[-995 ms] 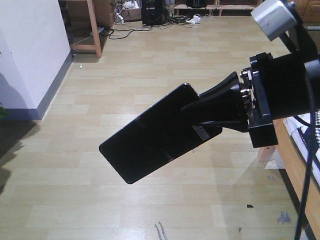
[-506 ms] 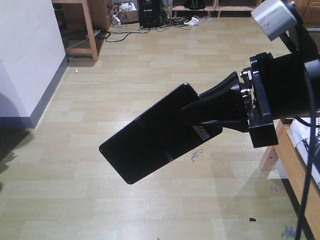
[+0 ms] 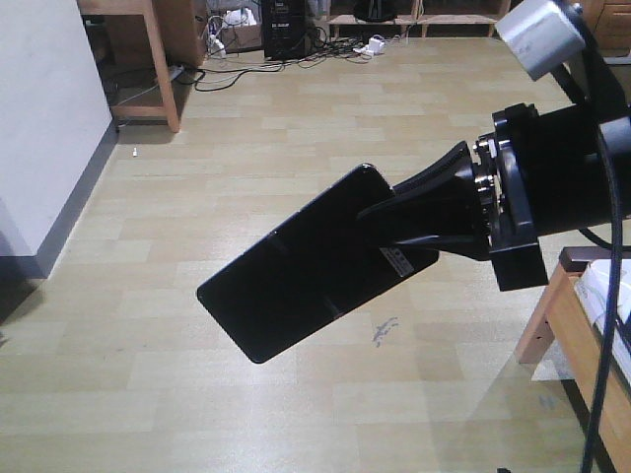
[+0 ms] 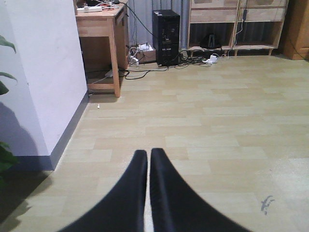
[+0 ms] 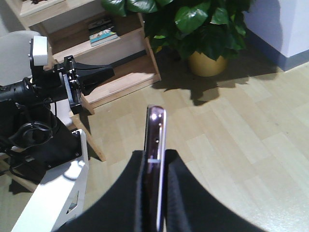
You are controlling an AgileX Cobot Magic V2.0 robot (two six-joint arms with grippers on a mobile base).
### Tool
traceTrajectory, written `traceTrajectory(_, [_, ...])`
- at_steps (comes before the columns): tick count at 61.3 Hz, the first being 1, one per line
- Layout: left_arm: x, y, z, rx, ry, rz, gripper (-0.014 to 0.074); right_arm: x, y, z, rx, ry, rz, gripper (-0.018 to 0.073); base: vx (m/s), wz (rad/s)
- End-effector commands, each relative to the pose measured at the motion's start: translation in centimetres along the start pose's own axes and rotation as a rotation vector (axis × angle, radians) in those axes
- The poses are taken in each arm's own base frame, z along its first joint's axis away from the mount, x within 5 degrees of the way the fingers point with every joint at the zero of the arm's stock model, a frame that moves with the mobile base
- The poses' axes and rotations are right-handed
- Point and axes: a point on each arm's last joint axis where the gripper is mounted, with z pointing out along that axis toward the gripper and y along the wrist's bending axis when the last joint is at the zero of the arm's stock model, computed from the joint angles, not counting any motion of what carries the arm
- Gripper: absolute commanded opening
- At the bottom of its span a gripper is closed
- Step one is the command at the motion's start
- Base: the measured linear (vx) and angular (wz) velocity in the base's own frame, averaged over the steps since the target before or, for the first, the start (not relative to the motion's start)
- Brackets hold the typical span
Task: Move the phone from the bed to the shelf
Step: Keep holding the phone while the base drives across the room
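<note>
Phone (image 3: 306, 266) is clamped by one end between the fingers of the right pincer (image 5: 155, 155), held in the air over the floor (image 3: 148, 394) and well apart from the shelf (image 5: 130, 72). Left pincer (image 4: 148, 162) has its fingers almost together with nothing between them, and in the right wrist view it shows in front of the shelf.

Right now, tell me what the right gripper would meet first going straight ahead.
Only open floor at first; beyond the held phone, the wooden shelf at its bottom corner looks likeliest, though depth is unclear.
</note>
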Motion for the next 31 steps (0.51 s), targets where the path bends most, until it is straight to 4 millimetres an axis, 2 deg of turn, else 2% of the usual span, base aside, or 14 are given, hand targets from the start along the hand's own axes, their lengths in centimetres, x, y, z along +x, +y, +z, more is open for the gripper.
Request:
traceTrajectory(1, [-0.55,0.04,-0.04,-0.002,-0.071,-0.012,0.0001,-1.23,1.82,-0.93,-0.073,-0.069,-0.022,-0.0001,0.22,-0.03])
traceTrajectory(31, [-0.55,0.04,-0.04,-0.002,-0.071,-0.012,0.0001,-1.23,1.82,-0.93,-0.073,-0.069,-0.022,-0.0001,0.23,-0.04])
